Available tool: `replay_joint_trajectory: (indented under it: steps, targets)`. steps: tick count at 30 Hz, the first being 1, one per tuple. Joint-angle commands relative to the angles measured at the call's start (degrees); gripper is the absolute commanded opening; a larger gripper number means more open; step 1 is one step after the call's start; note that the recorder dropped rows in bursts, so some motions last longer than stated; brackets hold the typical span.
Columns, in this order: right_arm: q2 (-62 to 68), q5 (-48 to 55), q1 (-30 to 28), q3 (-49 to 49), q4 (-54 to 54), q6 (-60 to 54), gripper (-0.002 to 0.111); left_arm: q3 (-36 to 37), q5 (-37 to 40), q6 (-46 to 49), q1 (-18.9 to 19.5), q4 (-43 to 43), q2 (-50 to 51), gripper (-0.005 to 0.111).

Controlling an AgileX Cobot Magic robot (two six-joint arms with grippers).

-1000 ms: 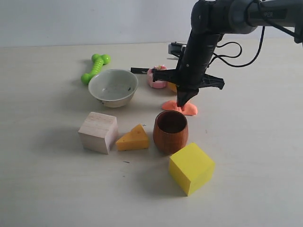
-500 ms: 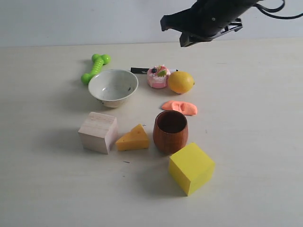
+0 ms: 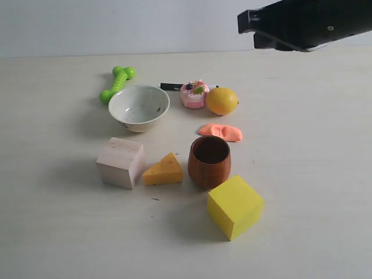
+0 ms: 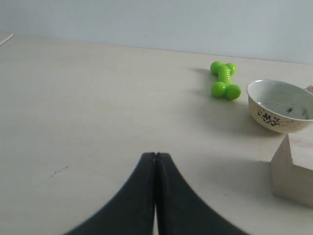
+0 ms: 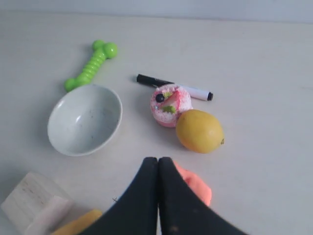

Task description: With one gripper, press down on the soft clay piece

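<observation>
Clay piece [image 3: 221, 132] lies flat on the surface [image 3: 314, 174], below the right gripper [image 5: 157, 162] and to its left and nearer side; the gripper hangs high at the far right, apart from everything. Its two dark fingers are pressed tip to tip with nothing between them. In the wrist view the salmon-orange blob peeks out right beside that closed tip, partly hidden by it. The blob's long axis runs left to right, so a straight drop onto its middle looks like what the task calls for. The left gripper [image 4: 155, 157], likewise closed and empty, is low over bare surface, apparently out left of the bowl [image 3: 131, 119], with no clay in its view, so the right arm seems the nearer one. The clay looks smooth, matte and thin, with soft irregular edges. Just beyond it on the far side sits a rounded lemon [image 3: 221, 100], with a pink toy cake [image 3: 193, 94] beside that and a marker [image 3: 170, 86] further left. Just near of the clay stands a turned wooden cup [image 3: 209, 161]. Further out are a pale wooden block [image 3: 120, 163], a cheese wedge [image 3: 163, 170], a yellow cube [image 3: 234, 206] and a knobbly green bone toy [image 3: 117, 83]
</observation>
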Motion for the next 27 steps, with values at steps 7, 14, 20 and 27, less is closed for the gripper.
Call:
replay_joint_trajectory:
  steps: [7,14,20,27]
  targets:
    - [-8.11,3.22,-0.11,0.32,0.86,1.12,0.0,-0.13,-0.43,-0.12,-0.43,-0.21,-0.32,0.0]
    - [-9.54,3.13,-0.11,0.32,0.62,0.55,0.0,-0.13,-0.43,-0.12,-0.43,-0.21,-0.32,0.0]
    - [-9.78,2.98,-0.11,0.32,-3.78,-1.41,0.0,-0.13,-0.43,-0.12,-0.43,-0.21,-0.32,0.0]
    - [-13.46,3.26,-0.93,0.32,-8.44,-1.15,0.0,-0.13,-0.43,-0.12,-0.43,-0.21,-0.32,0.0]
